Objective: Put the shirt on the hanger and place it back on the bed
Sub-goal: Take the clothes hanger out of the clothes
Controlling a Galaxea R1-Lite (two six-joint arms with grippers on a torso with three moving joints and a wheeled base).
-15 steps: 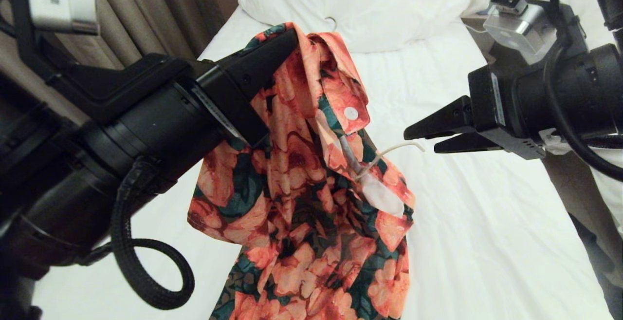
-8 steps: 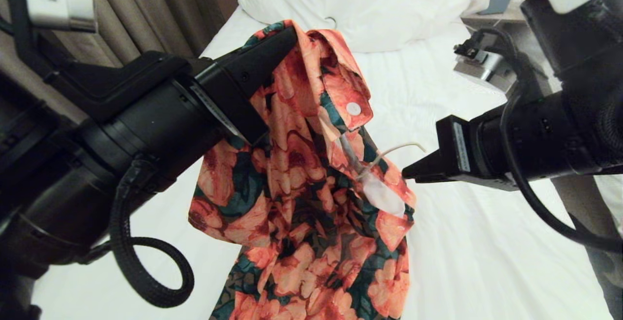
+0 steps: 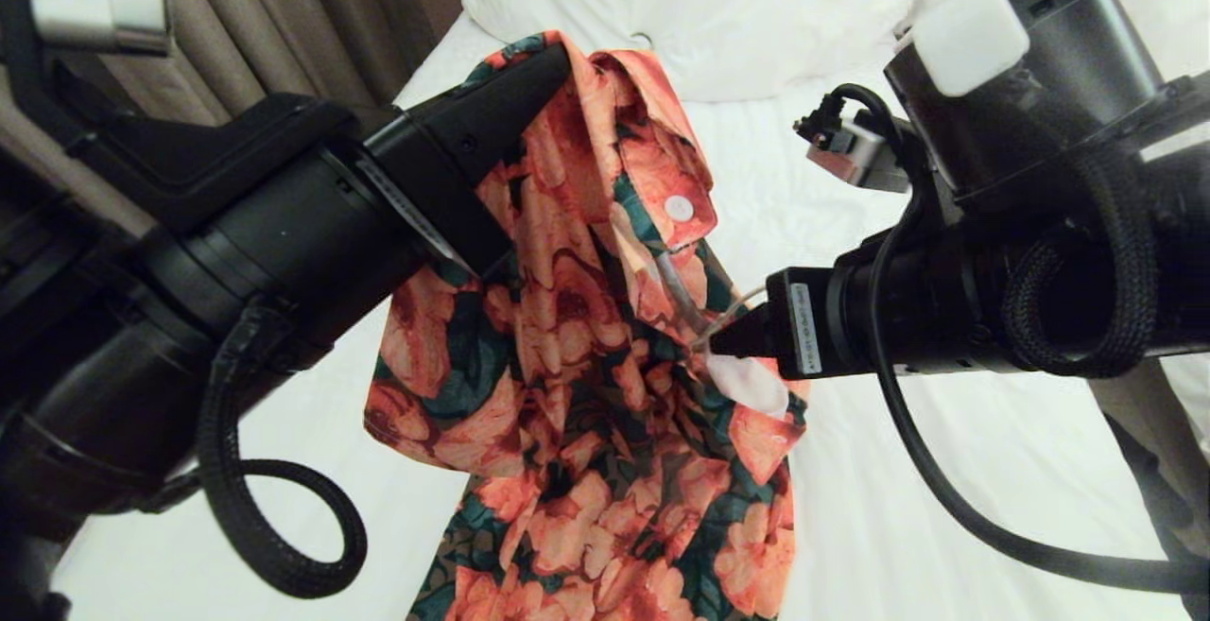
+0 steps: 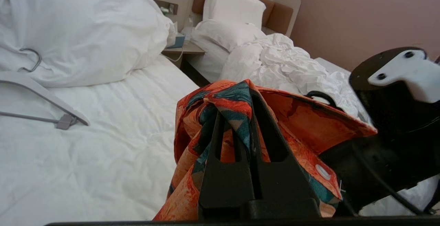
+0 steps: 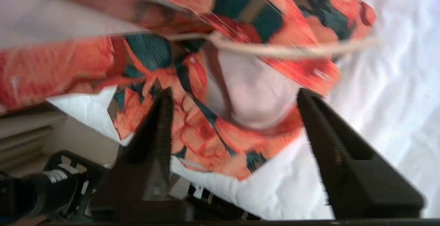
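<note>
The shirt (image 3: 567, 394), coral flowers on dark green, hangs above the bed (image 3: 945, 470) from my left gripper (image 3: 558, 59), which is shut on a fold at its top (image 4: 237, 98). The thin cream hanger (image 3: 737, 302) pokes out of the shirt's front. Only a short piece of wire shows, and the rest is hidden in the cloth. My right gripper (image 3: 723, 342) reaches in from the right, with its tip at that wire. In the right wrist view it (image 5: 234, 93) is open, with the shirt's pale inside flap (image 5: 254, 95) and the hanger wire (image 5: 275, 50) just beyond its fingertips.
A big white pillow (image 3: 756, 7) lies at the head of the bed. A thicker white hanger (image 4: 44, 98) with a grey hook rests near it. Brown curtains (image 3: 284, 25) hang on the left. A nightstand (image 4: 182, 49) and a second bed with a rumpled duvet (image 4: 282, 61) stand on the right.
My right arm has swung left toward the shirt and rolled its wrist, bringing its tip up to the hanger wire. The left gripper and the shirt have hardly moved.
</note>
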